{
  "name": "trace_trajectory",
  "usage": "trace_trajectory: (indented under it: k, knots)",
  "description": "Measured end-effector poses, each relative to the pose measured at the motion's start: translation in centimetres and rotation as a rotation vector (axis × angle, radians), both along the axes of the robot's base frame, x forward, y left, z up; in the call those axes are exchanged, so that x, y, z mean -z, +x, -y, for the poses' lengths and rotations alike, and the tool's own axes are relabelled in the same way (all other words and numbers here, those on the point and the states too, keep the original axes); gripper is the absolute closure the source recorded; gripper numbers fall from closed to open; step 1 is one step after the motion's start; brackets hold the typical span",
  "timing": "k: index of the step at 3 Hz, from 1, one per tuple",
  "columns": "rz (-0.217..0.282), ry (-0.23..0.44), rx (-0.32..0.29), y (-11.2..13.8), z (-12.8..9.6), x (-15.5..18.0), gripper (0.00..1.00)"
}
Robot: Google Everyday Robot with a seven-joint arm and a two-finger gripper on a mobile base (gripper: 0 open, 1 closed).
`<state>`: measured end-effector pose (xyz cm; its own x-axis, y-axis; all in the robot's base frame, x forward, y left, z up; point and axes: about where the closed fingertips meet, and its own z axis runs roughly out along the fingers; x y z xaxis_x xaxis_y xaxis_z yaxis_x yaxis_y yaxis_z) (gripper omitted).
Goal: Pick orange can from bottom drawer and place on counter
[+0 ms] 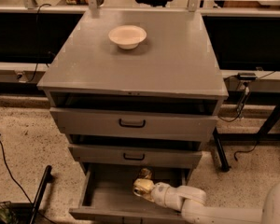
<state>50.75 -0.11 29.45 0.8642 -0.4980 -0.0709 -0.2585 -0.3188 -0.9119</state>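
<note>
The bottom drawer (pixel 107 195) of the grey cabinet is pulled open, showing a plain grey interior. My gripper (pixel 141 187) is inside it, right of the middle, at the end of my white arm (pixel 196 204), which reaches in from the lower right. The orange can (pixel 144 173), orange-gold, shows just behind the gripper, touching or nearly touching it; its lower part is hidden by the gripper. The counter (pixel 172 59) is the cabinet's flat grey top.
A white bowl (pixel 127 36) stands on the counter's far middle. Two upper drawers with black handles (pixel 132 123) are slightly open above the bottom drawer. A black pole (pixel 39 192) and cables lie on the speckled floor at left. A dark table leg (pixel 219 148) stands at right.
</note>
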Motion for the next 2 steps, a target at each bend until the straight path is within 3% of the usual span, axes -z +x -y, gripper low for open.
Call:
trace_trajectory:
  k: [1, 2]
  knots:
    - [0.147, 0.133, -0.066, -1.4, 1.5, -9.0, 1.00]
    - [0.236, 0.176, -0.139, -2.2, 2.1, -14.7, 1.00]
